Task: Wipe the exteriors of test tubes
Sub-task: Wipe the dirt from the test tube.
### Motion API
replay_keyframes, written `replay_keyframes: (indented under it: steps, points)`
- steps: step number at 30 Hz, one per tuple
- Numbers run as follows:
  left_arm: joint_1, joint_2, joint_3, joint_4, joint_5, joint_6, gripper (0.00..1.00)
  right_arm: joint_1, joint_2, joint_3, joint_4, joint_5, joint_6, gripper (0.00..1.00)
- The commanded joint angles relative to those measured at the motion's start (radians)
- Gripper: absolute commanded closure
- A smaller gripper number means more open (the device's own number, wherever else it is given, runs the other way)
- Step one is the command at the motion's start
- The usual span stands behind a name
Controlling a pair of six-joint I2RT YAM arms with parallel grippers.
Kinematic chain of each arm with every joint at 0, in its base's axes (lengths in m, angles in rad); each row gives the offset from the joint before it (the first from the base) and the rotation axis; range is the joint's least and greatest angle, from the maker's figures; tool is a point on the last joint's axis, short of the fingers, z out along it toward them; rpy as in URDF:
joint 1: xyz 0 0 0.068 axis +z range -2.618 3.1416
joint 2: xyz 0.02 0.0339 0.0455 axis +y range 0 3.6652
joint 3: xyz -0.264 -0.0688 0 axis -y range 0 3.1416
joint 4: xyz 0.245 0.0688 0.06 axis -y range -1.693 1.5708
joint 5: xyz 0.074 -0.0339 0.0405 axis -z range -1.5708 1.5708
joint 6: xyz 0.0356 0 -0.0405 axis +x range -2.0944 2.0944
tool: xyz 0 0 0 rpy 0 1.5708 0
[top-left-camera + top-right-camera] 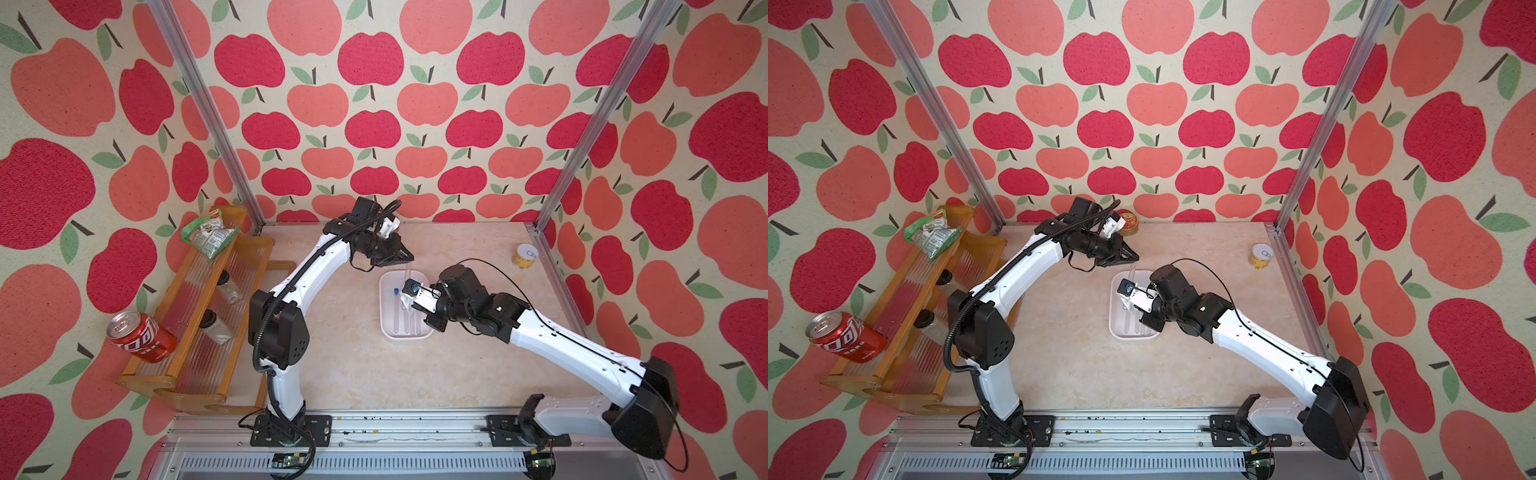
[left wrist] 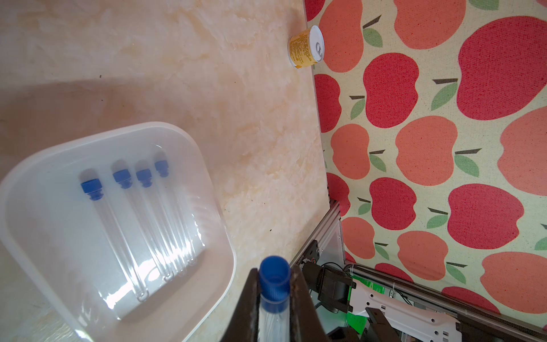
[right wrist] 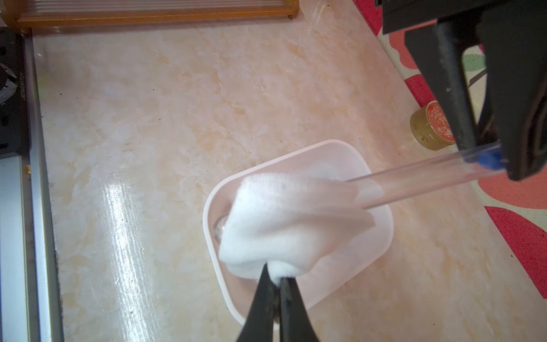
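Observation:
Several clear test tubes [image 2: 118, 225] with blue caps lie side by side in a white tray [image 2: 228, 237] at mid-table. My left gripper [image 2: 273, 277] is shut on one more test tube [image 3: 414, 180] by its blue cap [image 2: 273, 274], holding it slanted over the tray [image 1: 388, 332]. My right gripper [image 3: 276, 277] is shut on a bunched white cloth [image 3: 290, 219]. The cloth is draped over the lower part of the held tube, above the tray [image 3: 381, 234]. The tube's rounded end peeks out beside the cloth.
A yellow can [image 1: 524, 256] stands at the back right near the frame post. A red-and-gold tin [image 1: 1127, 222] sits by the back wall behind my left gripper. The wooden rack [image 1: 199, 316] on the left holds two dark-lidded jars, a snack bag and a red soda can [image 1: 139, 336].

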Motion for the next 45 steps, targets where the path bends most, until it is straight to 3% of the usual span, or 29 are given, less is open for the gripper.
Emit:
replay_keyframes:
  steps: [1, 17, 35, 40, 45]
  points:
    - [-0.001, -0.016, 0.003, 0.007, 0.028, -0.009, 0.85, -0.018, 0.016, 0.015, 0.002, 0.022, -0.016, 1.00]
    - [-0.008, -0.022, -0.009, 0.010, 0.036, -0.005, 0.85, -0.135, 0.182, 0.222, -0.004, -0.004, -0.017, 1.00]
    - [0.002, -0.012, 0.002, 0.010, 0.028, -0.007, 0.85, 0.028, 0.024, 0.127, -0.142, -0.049, 0.086, 1.00]
    - [-0.011, 0.003, 0.032, -0.042, -0.011, 0.025, 0.85, 0.027, 0.073, 0.221, -0.284, -0.062, 0.075, 1.00]
    - [-0.027, 0.016, 0.060, -0.083, -0.064, 0.046, 0.85, 0.027, 0.186, 0.394, -0.485, 0.029, 0.036, 1.00]
